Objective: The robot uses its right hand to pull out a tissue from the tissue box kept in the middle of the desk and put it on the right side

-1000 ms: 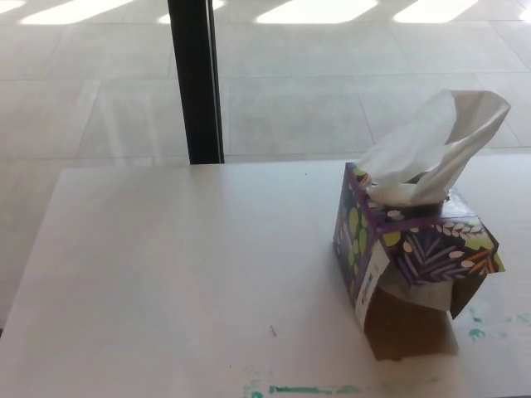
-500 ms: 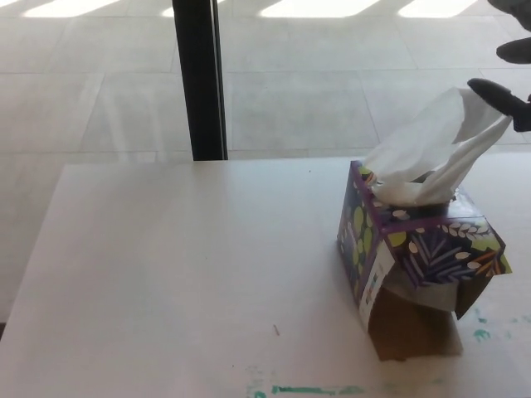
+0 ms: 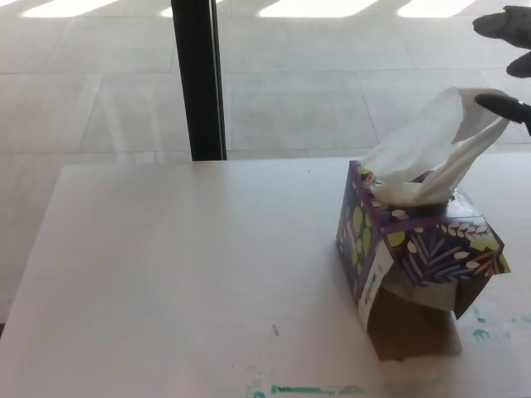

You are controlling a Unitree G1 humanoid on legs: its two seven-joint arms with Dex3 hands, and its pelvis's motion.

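On the right half of a white desk, near the viewer, one tissue box is seen, patterned in purple with green and white leaves, a flap torn open on its near side. One white tissue rises from its top, its length slanting up toward the far right. At the far right edge, the right hand is shown, black fingers spread, one touching the tissue's tip.

Right hand at the tissue, upper right of the frame.

The hand shows only as spread black fingers, the lowest touching the tip of the tissue. The tissue rises from a purple leafy box on the white desk; a black post stands behind.
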